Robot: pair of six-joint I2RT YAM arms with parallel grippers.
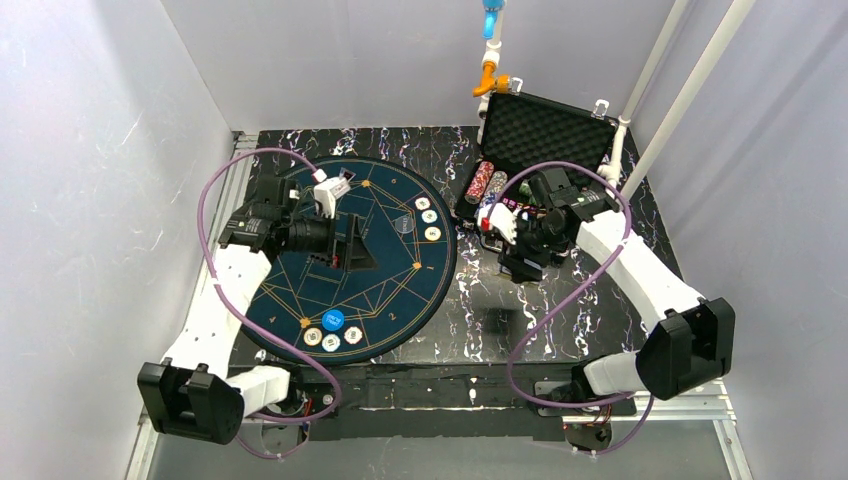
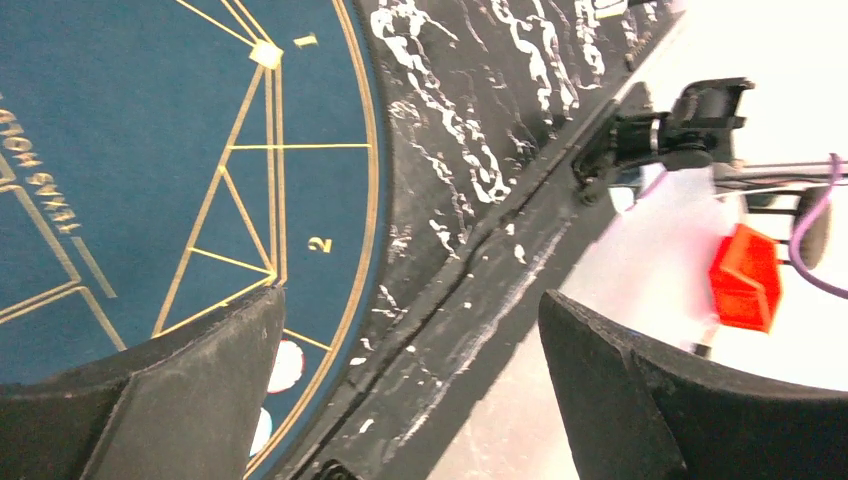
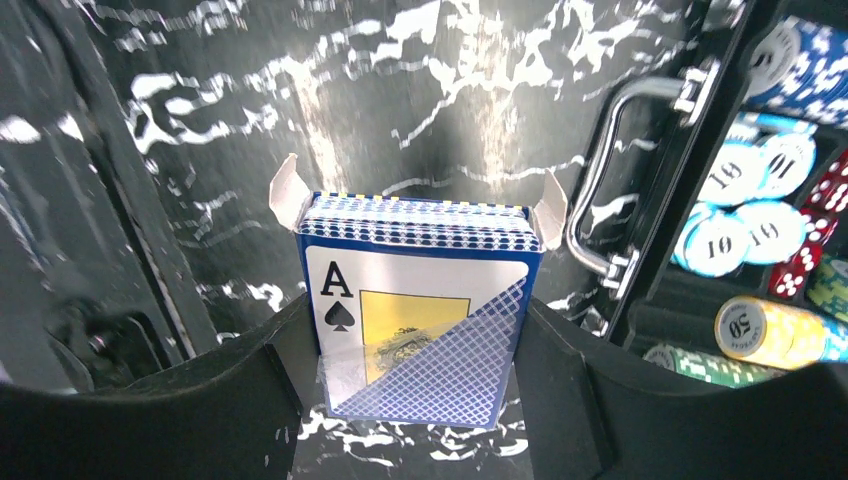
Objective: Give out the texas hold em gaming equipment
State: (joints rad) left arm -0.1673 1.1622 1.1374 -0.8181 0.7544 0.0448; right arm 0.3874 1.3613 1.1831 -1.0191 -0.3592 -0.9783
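Note:
A blue playing-card box (image 3: 420, 310) with an ace of spades on its face and its top flaps open sits between my right gripper's (image 3: 415, 370) fingers, which press on both of its sides. In the top view this gripper (image 1: 503, 230) is just in front of the case, over the black marbled table. Rows of poker chips (image 3: 745, 215) lie in the case. My left gripper (image 1: 347, 245) hangs open and empty over the middle of the round blue mat (image 1: 400, 290). Three chips (image 1: 428, 217) lie at the mat's right edge, and three more (image 1: 331, 340) at its near edge beside a blue button disc (image 1: 333, 320).
The open black foam-lined case (image 1: 545, 130) stands at the back right, with its handle (image 3: 610, 190) towards my right gripper. White poles (image 1: 690, 90) rise at the far right. The left wrist view shows the mat's rim (image 2: 360, 200) and the table's near edge (image 2: 520, 290).

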